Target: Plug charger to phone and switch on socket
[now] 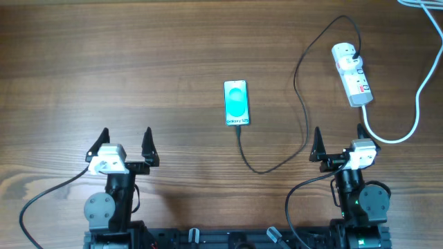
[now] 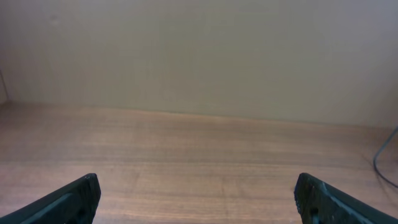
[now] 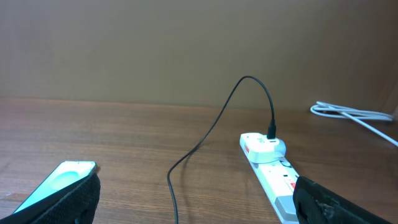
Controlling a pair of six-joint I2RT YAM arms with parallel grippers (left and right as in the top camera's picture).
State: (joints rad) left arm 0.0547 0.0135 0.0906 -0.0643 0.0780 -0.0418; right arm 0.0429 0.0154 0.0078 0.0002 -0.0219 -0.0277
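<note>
Faintly, the phone (image 1: pixel 236 103) reads "Galaxy S25" — charger (image 1: pixel 263 171) touching that end.

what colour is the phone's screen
Bright teal-cyan, with dark lettering at the end nearest the robot. The phone shows best in the overhead view.

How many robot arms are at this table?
2. The left arm stands left of the phone; the right arm stands right of it, close to the power strip. None seems hidden.
</note>
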